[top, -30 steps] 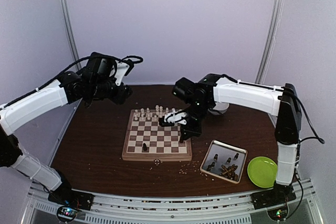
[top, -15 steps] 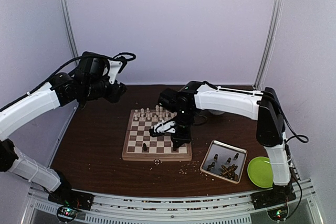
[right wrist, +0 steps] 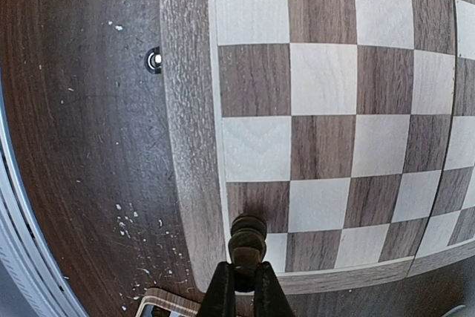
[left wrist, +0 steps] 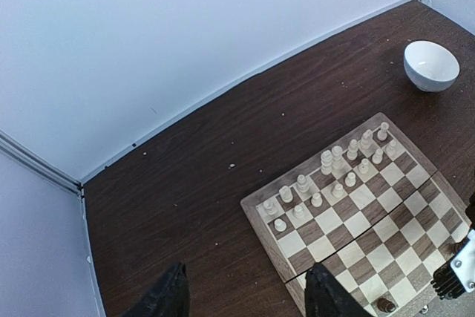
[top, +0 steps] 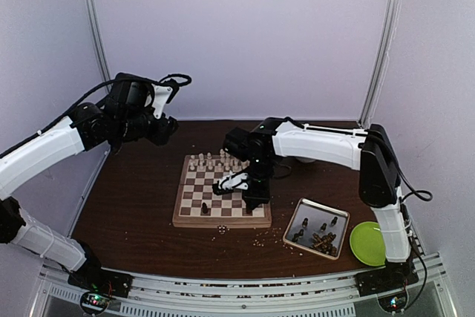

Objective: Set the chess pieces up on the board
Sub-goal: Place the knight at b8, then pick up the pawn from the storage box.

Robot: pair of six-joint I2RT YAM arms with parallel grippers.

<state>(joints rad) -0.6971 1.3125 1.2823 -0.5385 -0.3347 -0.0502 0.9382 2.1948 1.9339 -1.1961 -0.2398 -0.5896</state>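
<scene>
My right tool (right wrist: 241, 287) has edged lower, clamped on a dark chessman (right wrist: 248, 235) over the board's (right wrist: 185, 154) corner square; left tool (left wrist: 245, 296) high, fingers (left wrist: 167, 298) apart; brown tabletop (top: 133, 198), white walls (top: 245, 35).

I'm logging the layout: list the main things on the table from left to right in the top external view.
Chessboard → metal tray → green plate. The right gripper and the dark chess piece it holds overlap the chessboard, so they are left out.

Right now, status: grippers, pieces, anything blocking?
Right gripper shut on a dark piece over the board edge row. Left gripper open, raised, empty. Cream pieces lined up far side. Squares around held piece bare.
</scene>
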